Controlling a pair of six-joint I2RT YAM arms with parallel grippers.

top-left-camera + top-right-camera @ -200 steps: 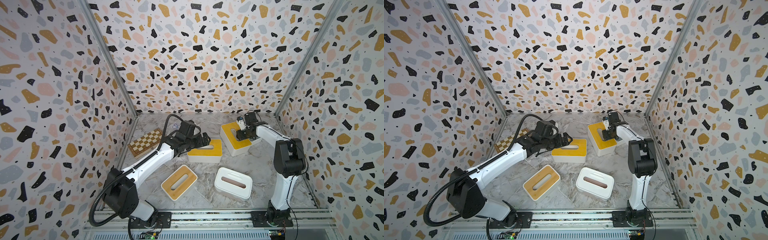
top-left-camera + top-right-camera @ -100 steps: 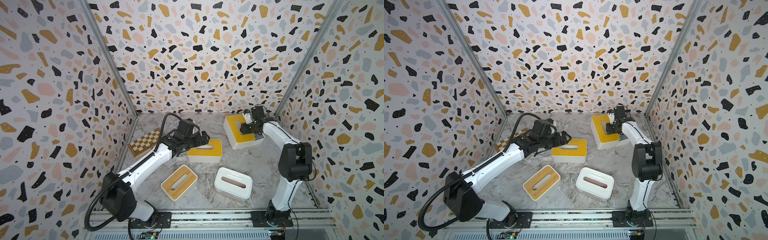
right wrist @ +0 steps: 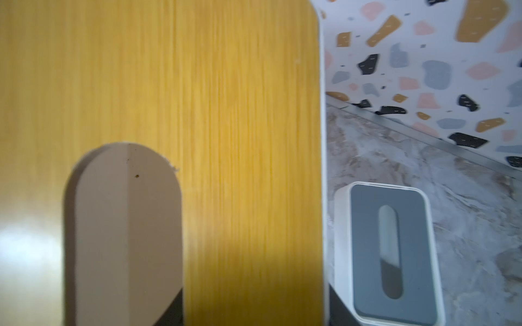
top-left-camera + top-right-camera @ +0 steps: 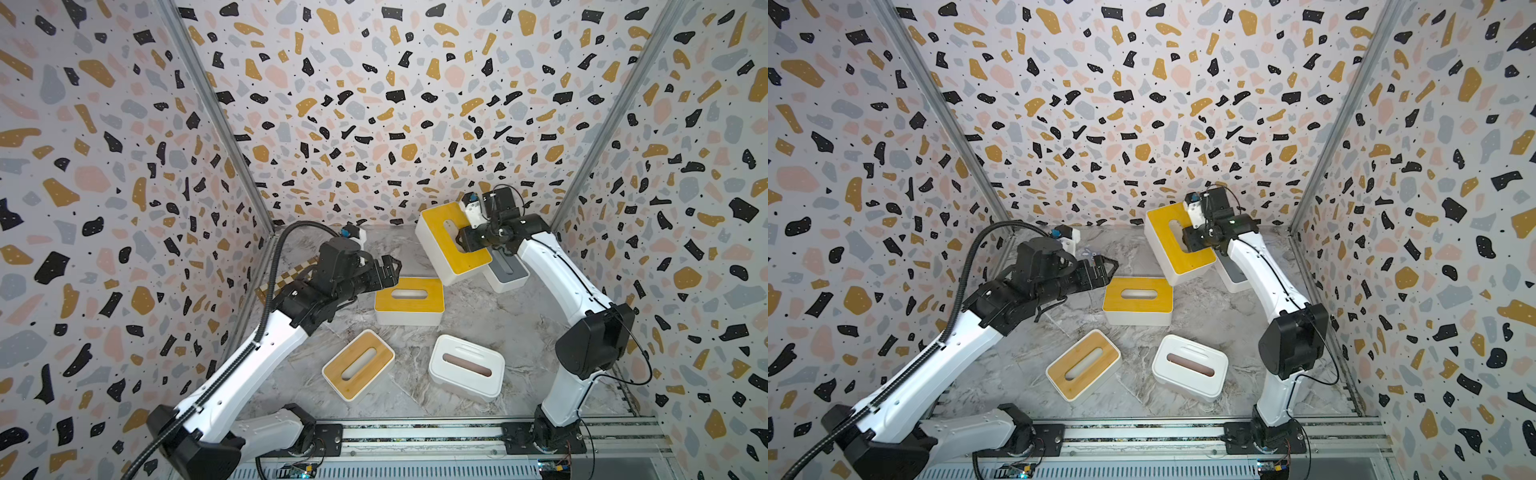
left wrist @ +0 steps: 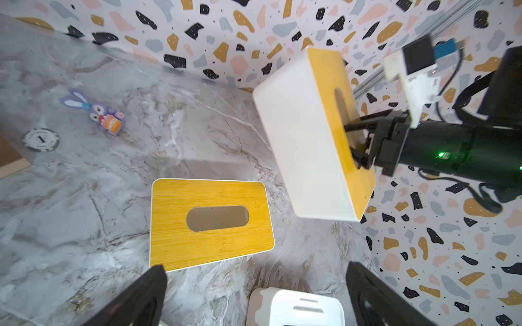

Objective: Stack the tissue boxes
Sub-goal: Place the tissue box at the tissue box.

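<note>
Right jaws pinch lid edge at slot of lifted yellow box (image 4: 451, 245). Box hangs tilted, off surface (image 4: 478, 316), near back wall. Flat yellow box (image 4: 409, 296) sits lower, toward my left arm, long side running left-right. Grey box (image 4: 505, 270) under right arm. Left jaws spread, empty, beside flat one. I think lifted box must turn to match.

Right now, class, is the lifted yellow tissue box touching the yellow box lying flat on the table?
Apart. The left wrist view shows bare marble between the lifted yellow box and the flat yellow box.
</note>
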